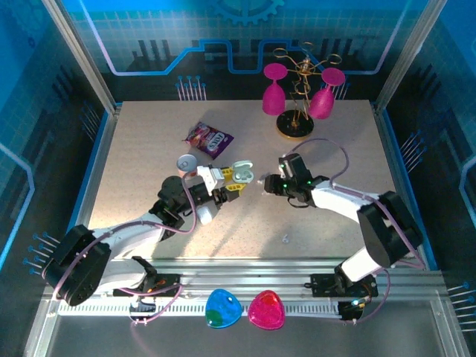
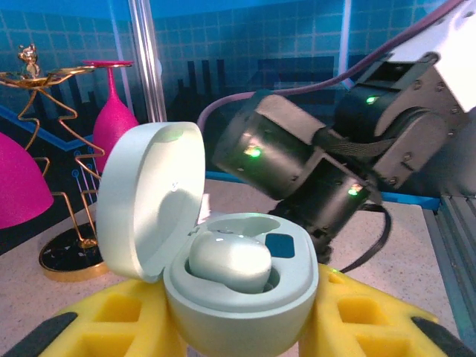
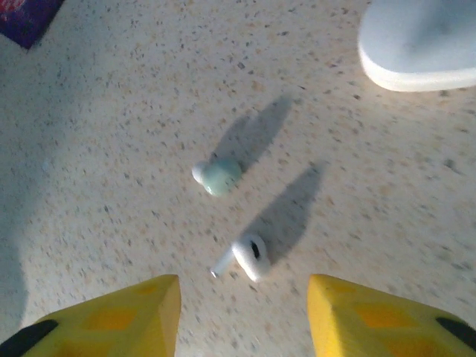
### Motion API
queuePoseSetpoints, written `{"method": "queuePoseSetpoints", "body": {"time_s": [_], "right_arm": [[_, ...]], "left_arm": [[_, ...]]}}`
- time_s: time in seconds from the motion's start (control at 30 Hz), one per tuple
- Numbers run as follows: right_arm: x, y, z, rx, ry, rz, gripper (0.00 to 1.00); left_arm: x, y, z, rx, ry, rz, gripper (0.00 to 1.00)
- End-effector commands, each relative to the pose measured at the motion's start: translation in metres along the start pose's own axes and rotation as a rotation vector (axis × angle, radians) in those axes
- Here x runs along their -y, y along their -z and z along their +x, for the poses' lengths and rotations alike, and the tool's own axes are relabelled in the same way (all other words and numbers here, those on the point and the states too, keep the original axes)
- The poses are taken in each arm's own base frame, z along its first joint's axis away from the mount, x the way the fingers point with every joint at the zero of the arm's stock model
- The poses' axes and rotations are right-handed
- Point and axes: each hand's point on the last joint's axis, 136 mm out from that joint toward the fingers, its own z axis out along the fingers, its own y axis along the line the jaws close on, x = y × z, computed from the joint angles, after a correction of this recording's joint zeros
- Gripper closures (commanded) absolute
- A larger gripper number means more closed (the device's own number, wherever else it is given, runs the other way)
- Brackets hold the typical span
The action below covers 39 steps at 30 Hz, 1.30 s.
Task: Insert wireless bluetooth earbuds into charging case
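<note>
Plainly, the step in hand looks like picking a loose earbud off the counter. The right pincer hangs low over the surface, yellow fingers spread and nothing between them. The white earbud lies on its side just ahead at 12 o'clock, with its stem pointing toward 8 o'clock. A mint earbud rests a little beyond at 11 o'clock, apart from the white one. The glass rack's round base sits well off at 2 o'clock.

The left pincer is clenched on the charging case and holds it up with the lid tipped back toward 9 o'clock. A seated earbud fills one socket, and the empty socket shows dark at its 2 o'clock side. From above, the case is just at 9 o'clock of the right pincer.

To do it well, I would nudge the right pincer forward until the bud's rounded body, not the thin stem, sits between the fingers. Then lower it until the tips almost graze the counter. The plastic looks smooth and rounded and will likely squirt out under a hard pinch, so close slowly and squarely across the body. Gripping with the stem free should make it easier to aim into the empty socket. The mint earbud is near enough to be knocked, so keep the approach short.
</note>
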Motion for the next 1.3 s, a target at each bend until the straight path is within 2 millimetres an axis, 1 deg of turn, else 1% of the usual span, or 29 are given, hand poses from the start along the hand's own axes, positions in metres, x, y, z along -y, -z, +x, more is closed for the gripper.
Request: {"method": "queuePoseSetpoints", "body": {"time_s": [0.0, 0.07, 0.1, 0.2, 0.57, 0.9, 1.2, 1.27], "right_arm": [[-0.016, -0.011, -0.018, 0.015, -0.062, -0.070, 0.56], [-0.013, -0.021, -0.013, -0.005, -0.090, -0.069, 0.59], [-0.019, -0.022, -0.023, 0.009, -0.098, -0.085, 0.60], [-0.018, -0.033, -0.021, -0.012, -0.131, -0.083, 0.62], [-0.012, -0.056, -0.014, -0.061, -0.184, -0.096, 0.64], [-0.015, -0.065, -0.013, -0.092, -0.201, -0.135, 0.66], [-0.019, -0.070, -0.018, -0.083, -0.204, -0.174, 0.69], [-0.020, -0.070, -0.020, -0.073, -0.204, -0.185, 0.71]], "left_arm": [[0.004, 0.005, 0.002, -0.012, -0.006, 0.011, 0.73], [0.005, 0.005, 0.003, -0.016, -0.008, 0.014, 0.73], [0.004, 0.005, 0.003, -0.017, -0.011, 0.012, 0.73], [0.005, 0.005, 0.002, -0.016, -0.015, 0.015, 0.73], [0.004, 0.004, 0.002, -0.027, -0.028, 0.012, 0.72], [0.003, 0.002, 0.001, -0.028, -0.030, 0.015, 0.72], [0.002, 0.001, 0.004, -0.034, -0.030, 0.010, 0.72], [0.002, 0.001, 0.003, -0.032, -0.031, 0.010, 0.72]]}}
